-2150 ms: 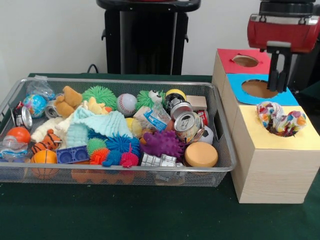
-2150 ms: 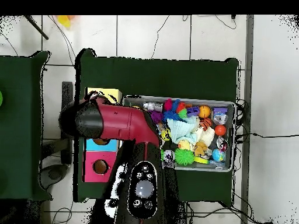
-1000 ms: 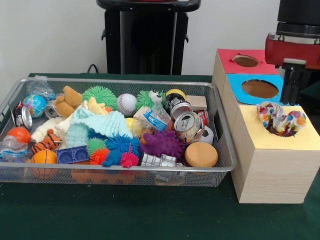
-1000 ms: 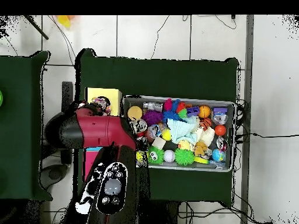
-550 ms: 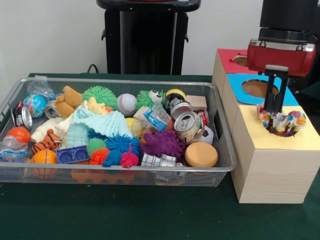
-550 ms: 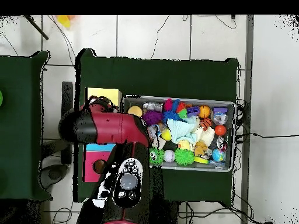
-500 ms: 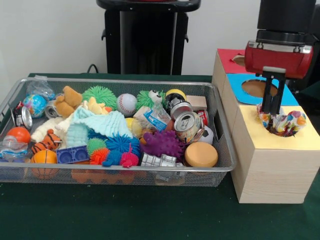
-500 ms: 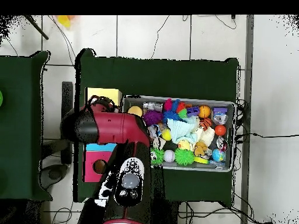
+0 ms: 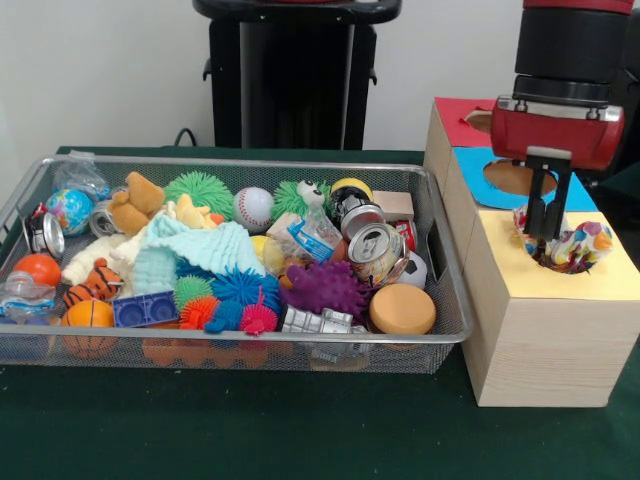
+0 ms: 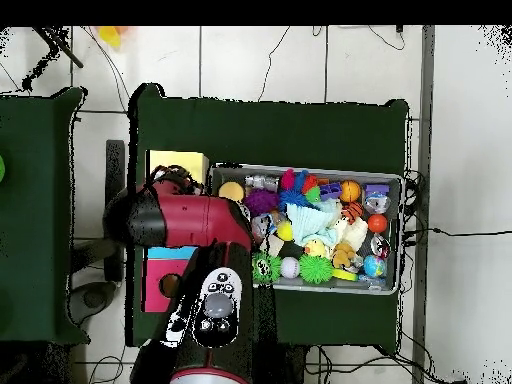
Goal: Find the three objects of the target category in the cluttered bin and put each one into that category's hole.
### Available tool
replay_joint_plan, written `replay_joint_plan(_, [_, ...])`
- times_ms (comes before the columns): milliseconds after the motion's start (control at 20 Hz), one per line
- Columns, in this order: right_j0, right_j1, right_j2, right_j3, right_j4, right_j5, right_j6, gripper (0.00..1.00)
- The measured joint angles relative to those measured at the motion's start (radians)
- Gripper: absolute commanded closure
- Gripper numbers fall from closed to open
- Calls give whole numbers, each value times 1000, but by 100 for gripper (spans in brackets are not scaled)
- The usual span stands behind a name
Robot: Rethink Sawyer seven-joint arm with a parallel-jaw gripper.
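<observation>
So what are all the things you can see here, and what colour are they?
Wire bin: one, silver, on the green table, full of toys.
Spiky balls: several, purple, blue, green, pink, in the bin.
Crushed cans: two at least, silver, right part of the bin.
Baseball: one, white, back of the bin.
Sponge disc: one, orange, bin's front right corner.
Wooden boxes: three, with red, blue and yellow tops, right of the bin.
Patterned cloth: one, many colours, in the yellow hole.
Gripper: one, black, over that cloth.
</observation>
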Motion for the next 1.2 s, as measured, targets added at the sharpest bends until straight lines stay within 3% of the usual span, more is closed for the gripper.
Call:
replay_joint_plan(650, [20, -3, 11, 2, 1, -2, 0, 100])
replay_joint_plan(1200, [5, 47, 17, 2, 1, -89, 0, 100])
